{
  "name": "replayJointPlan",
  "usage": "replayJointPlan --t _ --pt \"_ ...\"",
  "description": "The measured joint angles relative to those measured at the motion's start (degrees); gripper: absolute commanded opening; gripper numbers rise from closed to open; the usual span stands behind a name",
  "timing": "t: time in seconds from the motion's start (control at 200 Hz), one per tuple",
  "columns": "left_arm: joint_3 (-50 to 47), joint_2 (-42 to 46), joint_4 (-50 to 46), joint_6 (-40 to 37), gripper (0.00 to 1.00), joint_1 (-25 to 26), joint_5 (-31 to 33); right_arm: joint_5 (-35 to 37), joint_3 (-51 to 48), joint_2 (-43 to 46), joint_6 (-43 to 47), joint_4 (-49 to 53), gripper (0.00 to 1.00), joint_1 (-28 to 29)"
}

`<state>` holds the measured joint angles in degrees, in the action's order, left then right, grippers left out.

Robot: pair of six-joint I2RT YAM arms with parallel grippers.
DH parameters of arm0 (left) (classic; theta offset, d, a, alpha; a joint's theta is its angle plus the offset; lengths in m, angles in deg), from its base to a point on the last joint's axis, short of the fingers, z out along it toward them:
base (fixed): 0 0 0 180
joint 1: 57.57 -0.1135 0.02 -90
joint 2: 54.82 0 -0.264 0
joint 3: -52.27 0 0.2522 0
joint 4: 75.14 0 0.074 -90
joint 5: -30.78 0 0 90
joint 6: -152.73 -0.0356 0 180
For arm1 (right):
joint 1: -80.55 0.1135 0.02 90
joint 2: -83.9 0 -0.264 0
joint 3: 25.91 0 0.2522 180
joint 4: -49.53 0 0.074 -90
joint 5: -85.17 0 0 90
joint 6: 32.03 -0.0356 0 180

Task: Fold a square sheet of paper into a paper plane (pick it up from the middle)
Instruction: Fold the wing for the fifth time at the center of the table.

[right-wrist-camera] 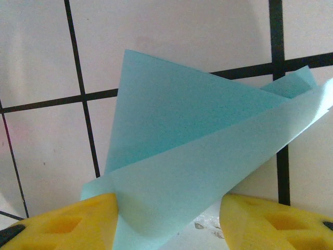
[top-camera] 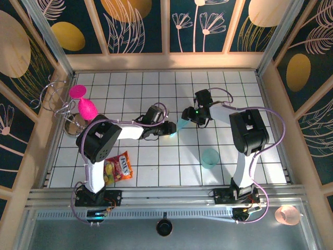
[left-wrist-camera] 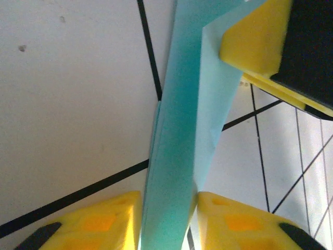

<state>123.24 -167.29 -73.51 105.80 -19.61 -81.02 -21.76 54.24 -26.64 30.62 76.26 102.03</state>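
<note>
Near edge first: snack bag (top-camera: 118,167) by the L base, cup (top-camera: 210,158) in front of the R arm. Both sit well apart from the action, so neither is in the way.

Mid-table: both arms reach in twd ctr, and the paper (top-camera: 180,124) sits btwn the two grippers. It lies on the table (top-camera: 156,156) and is creased into a narrow strip w/ an angled flap.

L gripper (left-wrist-camera: 167,225) is closing on it. Its yellow pads (left-wrist-camera: 112,219) lie on both sides of the strip, still part open round one end. Prob the anchor: one end to be held firm so the crease stays in line.

R gripper (right-wrist-camera: 169,229) is the looser one. Jaws are apart, w/ the flap lying btwn them, touching one pad and showing daylight at the other. My read: it's set round the flap to steer or press the next fold, not to carry.

Why go in so low? Thin paper lying flat on tiles is hard to get fingers under.

Stage: mid-fold, no dart shape yet.

Risk: pull too hard and the sheet tears or slips out of L.

Far L, by the wall: pink glasses (top-camera: 87,108), clear of both arms.
</note>
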Motion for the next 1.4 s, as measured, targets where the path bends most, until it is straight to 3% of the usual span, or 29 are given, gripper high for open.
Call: replayJointPlan --t 0.721,1.056,1.241,1.397 --pt "3.4 -1.3 -6.0 0.0 0.22 0.0 1.5 0.0 1.0 -0.4 0.0 1.3 0.57 0.0" --pt "4.0 -1.5 -7.1 0.0 0.21 0.0 1.8 -2.4 -4.1 5.7 -2.2 -2.6 0.62 -1.4" --pt "4.0 -1.5 -7.2 0.0 0.21 0.0 1.9 -7.3 -9.8 14.3 -3.7 -8.8 0.52 -2.1" --pt "4.0 -1.5 -7.2 0.0 0.21 0.0 1.9 -11.9 -10.5 14.9 -4.5 -13.7 0.43 -0.4"
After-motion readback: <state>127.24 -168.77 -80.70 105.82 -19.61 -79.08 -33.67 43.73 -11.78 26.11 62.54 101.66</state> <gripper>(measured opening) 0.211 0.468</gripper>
